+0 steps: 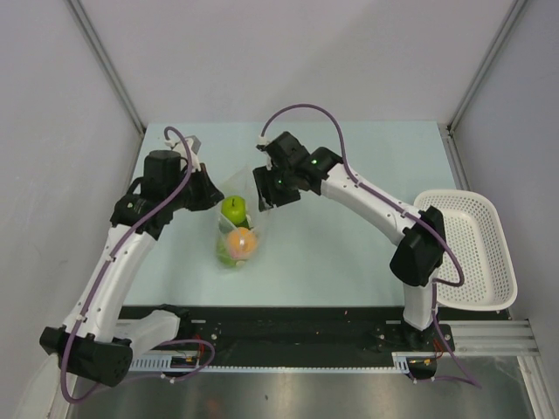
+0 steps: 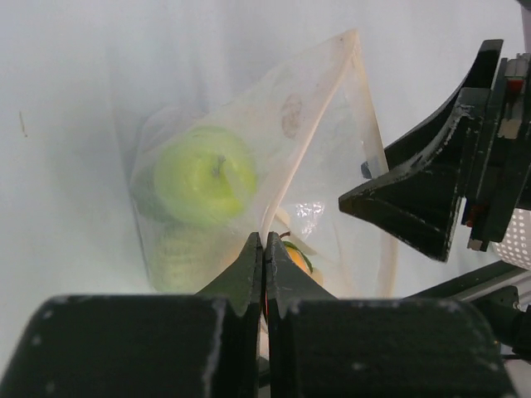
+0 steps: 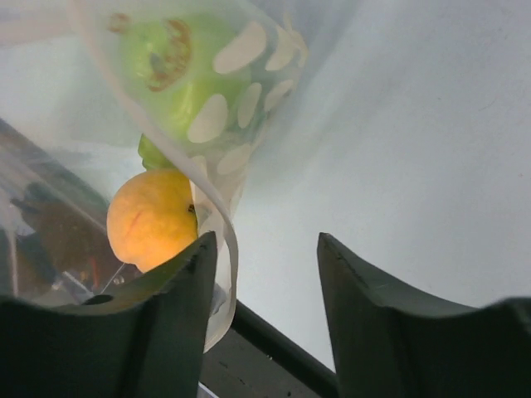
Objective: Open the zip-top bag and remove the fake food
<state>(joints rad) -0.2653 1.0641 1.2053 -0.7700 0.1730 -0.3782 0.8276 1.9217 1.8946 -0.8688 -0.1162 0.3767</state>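
The clear zip-top bag (image 1: 247, 188) stands raised between both grippers at mid-table, holding the fake food: a lime green fruit (image 1: 233, 209), an orange one (image 1: 241, 242) and a paler green one (image 1: 226, 256) at the bottom. My left gripper (image 1: 218, 199) is shut on the bag's white top edge (image 2: 267, 217). My right gripper (image 1: 265, 199) is open on the bag's right side. In the right wrist view the bag's rim (image 3: 222, 217) curls just inside its left finger (image 3: 178, 307), unpinched, with the orange fruit (image 3: 152, 220) beside it.
A white mesh basket (image 1: 476, 249) sits at the table's right edge beside the right arm. A black rail runs along the near edge (image 1: 288, 319). Grey walls enclose the left, back and right.
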